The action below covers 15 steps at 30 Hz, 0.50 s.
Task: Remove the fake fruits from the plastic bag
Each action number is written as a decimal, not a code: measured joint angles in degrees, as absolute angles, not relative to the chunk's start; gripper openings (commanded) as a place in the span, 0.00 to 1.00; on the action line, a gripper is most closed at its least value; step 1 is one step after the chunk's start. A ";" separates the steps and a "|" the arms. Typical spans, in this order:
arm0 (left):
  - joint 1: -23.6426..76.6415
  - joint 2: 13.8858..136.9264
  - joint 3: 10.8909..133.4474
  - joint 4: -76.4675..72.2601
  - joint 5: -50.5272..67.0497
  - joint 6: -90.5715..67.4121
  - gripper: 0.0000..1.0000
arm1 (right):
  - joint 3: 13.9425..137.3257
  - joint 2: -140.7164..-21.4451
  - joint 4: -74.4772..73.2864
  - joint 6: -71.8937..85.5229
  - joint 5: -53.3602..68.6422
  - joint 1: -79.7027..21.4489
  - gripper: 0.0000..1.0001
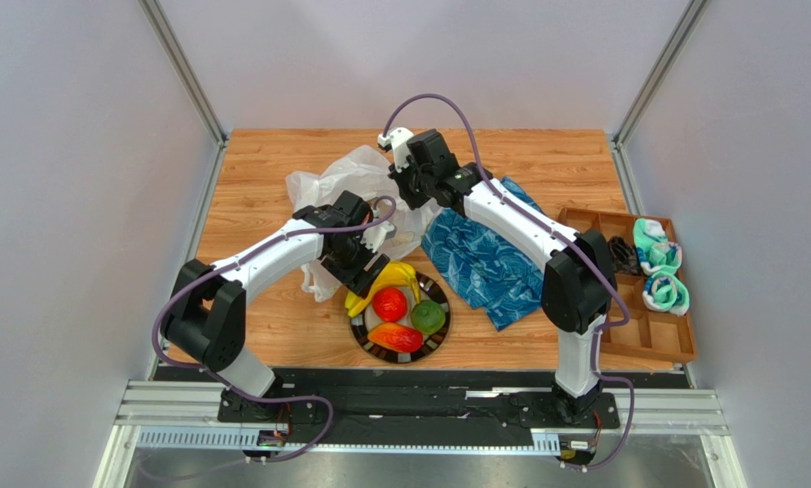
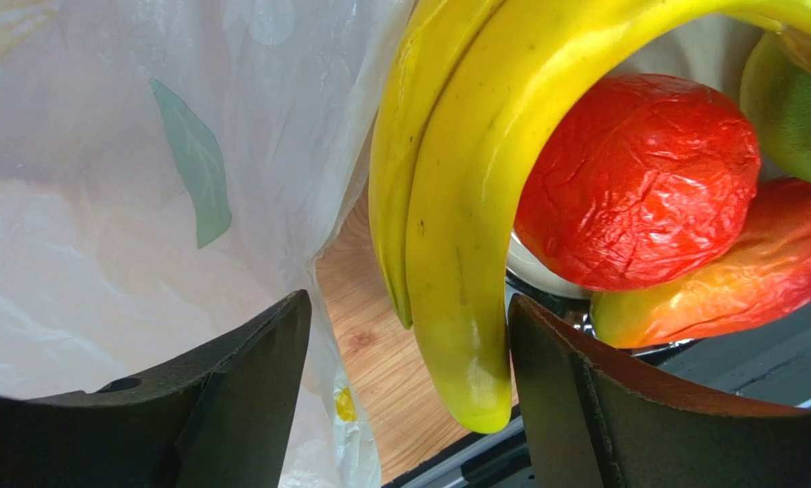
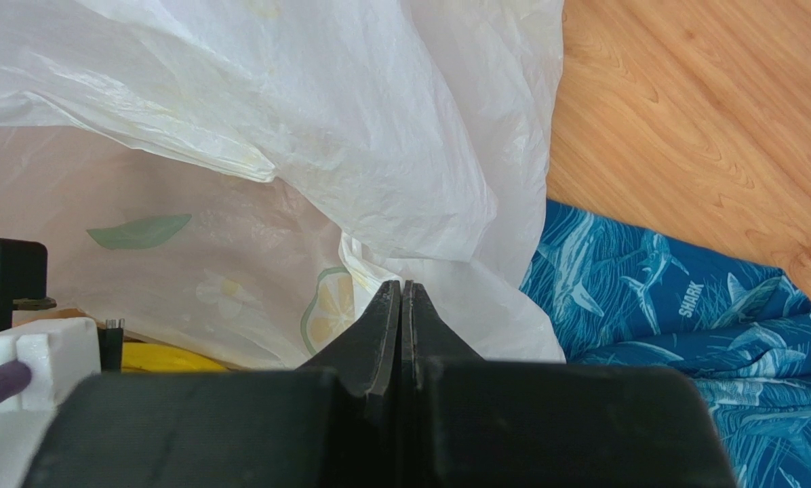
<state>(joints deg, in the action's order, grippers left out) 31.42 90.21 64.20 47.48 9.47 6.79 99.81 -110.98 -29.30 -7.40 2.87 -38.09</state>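
The white plastic bag point(image 1: 340, 181) lies crumpled at the back middle of the table. My right gripper point(image 1: 403, 189) is shut, pinching a fold of the bag point(image 3: 328, 132) at its right edge point(image 3: 400, 290). A yellow banana bunch point(image 1: 394, 277), a red round fruit point(image 1: 389, 303), a green fruit point(image 1: 428, 316) and a red-orange mango point(image 1: 396, 337) lie on the black-rimmed plate point(image 1: 444, 297). My left gripper point(image 1: 371, 259) is open between bag and plate. The banana tip point(image 2: 481, 203) sits loose between its fingers point(image 2: 247, 397), close to the right one. Whatever is inside the bag is hidden.
A blue patterned cloth point(image 1: 486, 259) lies right of the bag, under the right arm. A wooden compartment tray point(image 1: 674, 341) at the right edge holds teal-and-white items point(image 1: 659, 266) and something black. Grey walls stand on both sides.
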 measured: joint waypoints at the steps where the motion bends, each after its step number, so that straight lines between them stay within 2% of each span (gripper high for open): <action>1: 31.42 90.11 64.36 47.68 9.39 6.79 0.81 | 99.98 -111.02 -29.28 -7.40 2.85 -38.09 0.00; 6: 31.44 87.35 68.27 45.17 9.54 7.09 0.98 | 102.06 -111.68 -29.45 -7.33 2.83 -38.09 0.00; 11: 31.42 82.70 71.13 32.16 6.46 10.50 0.94 | 105.08 -111.68 -29.74 -4.62 3.62 -38.09 0.00; 15: 29.54 85.52 73.78 26.44 7.22 13.85 0.90 | 106.34 -111.44 -30.39 -0.34 4.86 -38.20 0.00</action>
